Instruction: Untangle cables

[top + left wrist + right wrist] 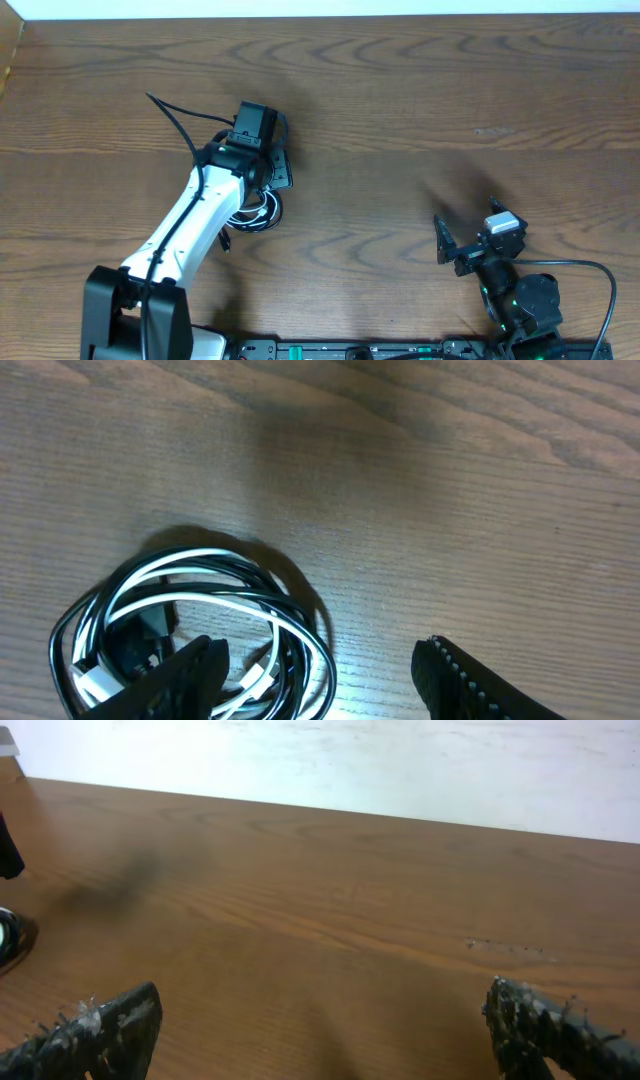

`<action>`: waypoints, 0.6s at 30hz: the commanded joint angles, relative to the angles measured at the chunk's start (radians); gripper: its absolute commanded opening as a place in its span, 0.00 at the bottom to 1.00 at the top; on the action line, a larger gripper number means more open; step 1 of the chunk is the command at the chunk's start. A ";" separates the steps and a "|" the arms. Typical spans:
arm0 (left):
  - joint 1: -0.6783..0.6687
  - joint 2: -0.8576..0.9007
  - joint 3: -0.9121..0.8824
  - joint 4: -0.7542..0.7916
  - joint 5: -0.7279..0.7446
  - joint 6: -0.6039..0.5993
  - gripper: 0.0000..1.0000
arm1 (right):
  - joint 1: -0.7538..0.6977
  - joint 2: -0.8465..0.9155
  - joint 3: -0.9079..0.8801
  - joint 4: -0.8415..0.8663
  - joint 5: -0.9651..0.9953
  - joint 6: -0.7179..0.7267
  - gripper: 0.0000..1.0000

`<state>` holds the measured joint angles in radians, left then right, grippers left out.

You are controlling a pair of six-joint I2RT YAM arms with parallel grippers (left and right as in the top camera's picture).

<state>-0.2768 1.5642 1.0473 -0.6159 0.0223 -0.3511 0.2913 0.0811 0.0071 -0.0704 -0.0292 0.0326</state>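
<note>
Left gripper [320, 655] hung with its jaws apart and nothing between them, one finger [170, 680] overlapping the edge of the coil. We saw the black cable [130, 645] and white cable [215, 600] looped together on the wooden table [400, 100]. Right gripper [320, 1020] stood wide, well apart from them.

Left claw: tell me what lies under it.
Under the open left claw lies the bundle of black and white cables, looped together on the wooden table. One finger covers the bundle's near edge; that part cannot be seen.
</note>
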 commanded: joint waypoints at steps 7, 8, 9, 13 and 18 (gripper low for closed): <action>0.003 0.065 -0.013 0.024 -0.042 -0.014 0.65 | 0.004 -0.001 -0.002 -0.005 0.004 -0.015 0.99; 0.003 0.074 -0.013 0.027 -0.042 -0.014 0.65 | 0.004 -0.001 -0.002 -0.005 0.004 -0.015 0.99; 0.003 0.082 -0.013 0.028 -0.042 -0.014 0.65 | 0.004 -0.001 -0.002 -0.005 0.004 -0.015 0.99; 0.003 0.120 -0.013 0.028 -0.041 -0.014 0.64 | 0.004 -0.001 -0.002 -0.005 0.004 -0.015 0.99; 0.003 0.162 -0.013 0.035 -0.034 -0.014 0.64 | 0.004 -0.001 -0.002 -0.005 0.004 -0.015 0.99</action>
<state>-0.2764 1.6985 1.0473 -0.5858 -0.0002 -0.3626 0.2913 0.0811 0.0071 -0.0708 -0.0292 0.0326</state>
